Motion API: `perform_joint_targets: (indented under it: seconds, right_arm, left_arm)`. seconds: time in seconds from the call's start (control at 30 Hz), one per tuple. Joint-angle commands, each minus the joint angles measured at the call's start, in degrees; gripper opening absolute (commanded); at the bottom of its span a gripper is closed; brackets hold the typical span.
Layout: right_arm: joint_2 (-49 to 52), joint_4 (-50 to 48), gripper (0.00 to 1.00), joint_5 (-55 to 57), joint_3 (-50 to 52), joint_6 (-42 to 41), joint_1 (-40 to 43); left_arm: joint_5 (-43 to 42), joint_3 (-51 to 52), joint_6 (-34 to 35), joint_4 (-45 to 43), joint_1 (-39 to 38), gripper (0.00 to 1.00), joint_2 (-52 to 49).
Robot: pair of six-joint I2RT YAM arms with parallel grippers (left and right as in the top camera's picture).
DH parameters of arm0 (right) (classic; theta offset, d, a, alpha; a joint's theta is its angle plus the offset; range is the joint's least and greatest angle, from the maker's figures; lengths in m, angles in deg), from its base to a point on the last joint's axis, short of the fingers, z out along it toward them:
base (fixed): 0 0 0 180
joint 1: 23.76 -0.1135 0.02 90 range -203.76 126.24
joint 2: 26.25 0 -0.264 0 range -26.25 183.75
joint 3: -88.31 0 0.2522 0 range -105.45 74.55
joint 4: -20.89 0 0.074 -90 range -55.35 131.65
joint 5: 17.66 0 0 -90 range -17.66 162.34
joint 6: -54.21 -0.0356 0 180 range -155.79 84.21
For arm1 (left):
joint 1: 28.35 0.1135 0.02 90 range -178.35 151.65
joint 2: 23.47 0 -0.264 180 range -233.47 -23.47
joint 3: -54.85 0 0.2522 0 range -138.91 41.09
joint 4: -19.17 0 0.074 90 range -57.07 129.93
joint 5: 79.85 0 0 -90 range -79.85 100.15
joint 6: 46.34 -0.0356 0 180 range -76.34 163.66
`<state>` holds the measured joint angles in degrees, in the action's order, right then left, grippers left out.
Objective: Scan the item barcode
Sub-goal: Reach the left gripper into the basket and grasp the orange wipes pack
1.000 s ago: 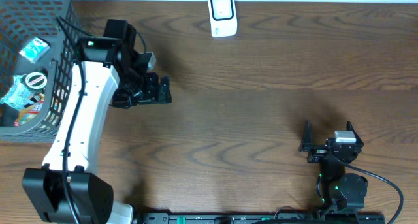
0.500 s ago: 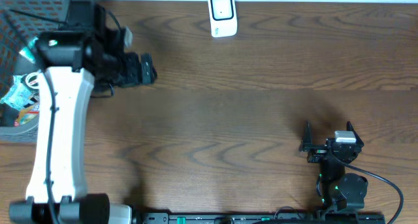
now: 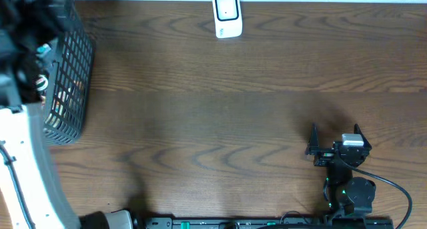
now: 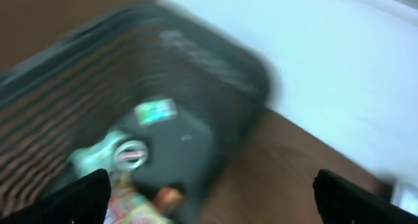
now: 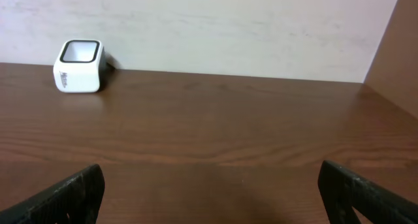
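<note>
- Items (image 4: 140, 152) to be scanned lie loose in the bottom of the wire basket: a flat packet with a shiny label, a round-lidded pack and some colourful wrappers. The left wrist view is too blurred to read them, and no barcode can be made out. None is in a grip, and they are well apart from the scanner.
- Table (image 3: 233, 109): dark wood, bare across its middle between basket and scanner.
- Left arm (image 3: 17, 162): white, running up the left edge of the overhead view to the basket.
- Wire basket (image 3: 70, 75): dark mesh, at the table's far left corner.
- Left gripper (image 4: 209, 181): above the basket looking in, claw spread wide with nothing between the fingers.
- Right gripper (image 3: 335, 134): parked low at the near right, claw likewise spread and empty, facing the scanner across the table.
- Barcode scanner (image 3: 227, 15): small white block at the far edge, its window facing up.
- Step in hand, as I judge it: reaching to pick an item; nothing has been scanned.
- The next move calls for lowering the left claw inside the basket walls, closing on a single item, lifting it clear of the mesh, then turning its barcode toward the scanner window.
</note>
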<state>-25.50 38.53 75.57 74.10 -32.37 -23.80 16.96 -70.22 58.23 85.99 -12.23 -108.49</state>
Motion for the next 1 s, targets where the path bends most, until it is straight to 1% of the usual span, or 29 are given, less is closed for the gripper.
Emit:
perform_joint_targets:
  seconds: [0.0, 0.13, 0.33, 0.67, 0.83, 0.97]
  right_arm:
    - [-0.1, 0.2, 0.99, 0.3, 0.1, -0.2, -0.4]
    - [-0.1, 0.2, 0.99, 0.3, 0.1, -0.2, -0.4]
    - [-0.1, 0.1, 0.99, 0.3, 0.1, -0.2, -0.4]
    - [-0.1, 0.2, 0.99, 0.3, 0.1, -0.2, -0.4]
    - [-0.1, 0.2, 0.99, 0.3, 0.1, -0.2, -0.4]
    - [-0.1, 0.1, 0.99, 0.3, 0.1, -0.2, -0.4]
  left_arm:
    - [3.8, -0.3, 13.3, 3.5, 6.6, 0.98, -2.1]
    - [3.8, -0.1, 13.6, 7.7, 10.3, 0.98, -3.2]
    - [4.2, 2.8, 13.6, 8.2, 14.6, 0.98, -8.9]
    - [4.2, 3.4, 13.6, 8.2, 14.8, 0.98, -22.8]
    - [3.9, 3.4, 13.6, 10.8, 14.8, 0.98, -28.5]
    - [-0.5, 3.4, 12.4, 12.9, 14.8, 0.98, -33.7]
